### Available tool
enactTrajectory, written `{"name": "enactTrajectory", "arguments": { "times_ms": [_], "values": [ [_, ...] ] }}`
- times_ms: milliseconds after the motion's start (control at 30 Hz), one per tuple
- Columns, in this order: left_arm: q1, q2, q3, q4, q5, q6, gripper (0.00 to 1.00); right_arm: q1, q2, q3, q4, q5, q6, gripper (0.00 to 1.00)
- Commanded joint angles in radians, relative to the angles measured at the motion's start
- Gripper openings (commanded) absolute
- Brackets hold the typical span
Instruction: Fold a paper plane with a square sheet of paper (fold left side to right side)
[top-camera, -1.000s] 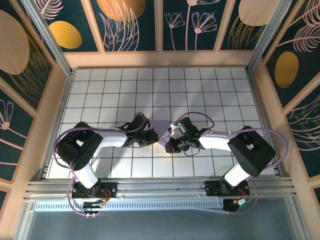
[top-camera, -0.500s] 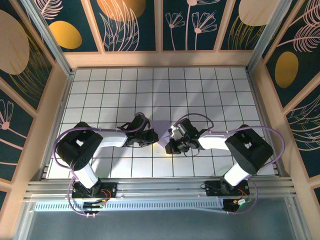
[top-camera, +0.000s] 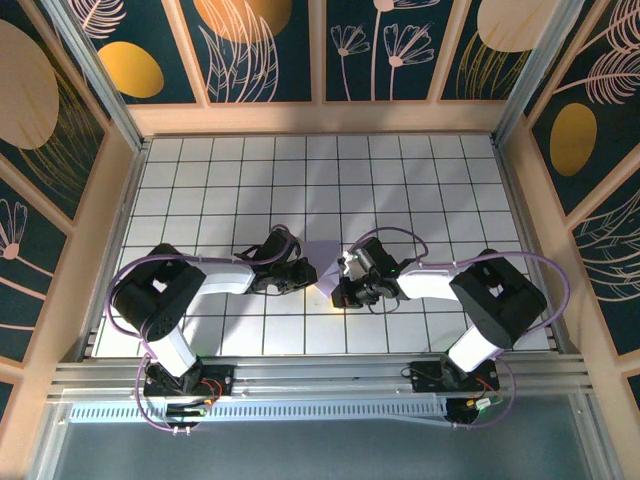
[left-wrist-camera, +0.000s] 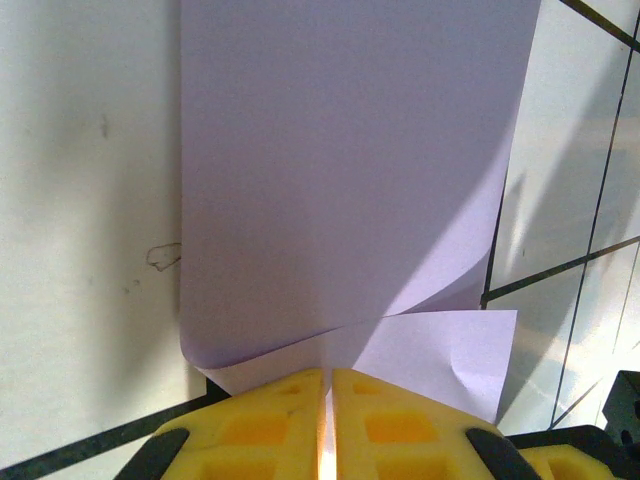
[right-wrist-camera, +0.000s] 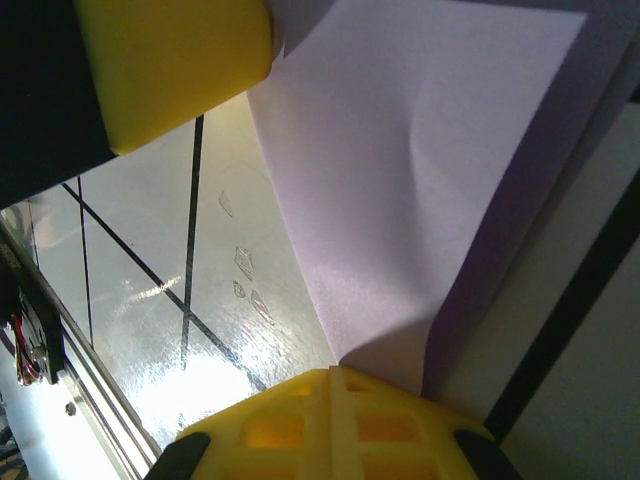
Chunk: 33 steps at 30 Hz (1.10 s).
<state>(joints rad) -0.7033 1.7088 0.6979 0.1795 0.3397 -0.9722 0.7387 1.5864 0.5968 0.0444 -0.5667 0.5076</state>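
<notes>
Left gripper (left-wrist-camera: 328, 378) and right gripper (right-wrist-camera: 331, 376) each pinch an edge of the square sheet of paper (left-wrist-camera: 350, 150), held between them over the middle of the bench (top-camera: 400, 180). Pull unevenly (it curls at the left pinch) and it may tear or crease crooked.

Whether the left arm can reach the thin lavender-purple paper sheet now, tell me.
Likely yes: the left gripper looks shut on the thin lavender-purple paper sheet at its near edge, nothing in between.
</notes>
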Motion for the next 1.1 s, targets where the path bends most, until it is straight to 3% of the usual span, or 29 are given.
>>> {"name": "enactTrajectory", "arguments": {
  "times_ms": [0, 300, 633, 833, 1067],
  "values": [
    [-0.001, 0.032, -0.002, -0.075, -0.048, 0.002, 0.12, -0.007, 0.013, -0.021, -0.031, 0.022, 0.000, 0.00],
    [-0.001, 0.011, 0.028, -0.061, -0.035, 0.008, 0.15, -0.005, 0.043, -0.018, -0.042, -0.008, -0.006, 0.00],
    [-0.001, -0.163, 0.037, -0.098, -0.063, 0.054, 0.17, -0.013, 0.066, -0.010, -0.109, 0.039, 0.008, 0.00],
    [-0.042, -0.217, -0.070, 0.051, 0.021, 0.004, 0.15, -0.023, 0.074, -0.005, -0.122, 0.066, 0.009, 0.00],
    [-0.108, -0.126, -0.071, 0.178, 0.045, -0.057, 0.14, -0.022, 0.084, 0.000, -0.132, 0.084, 0.023, 0.00]
  ]
}}
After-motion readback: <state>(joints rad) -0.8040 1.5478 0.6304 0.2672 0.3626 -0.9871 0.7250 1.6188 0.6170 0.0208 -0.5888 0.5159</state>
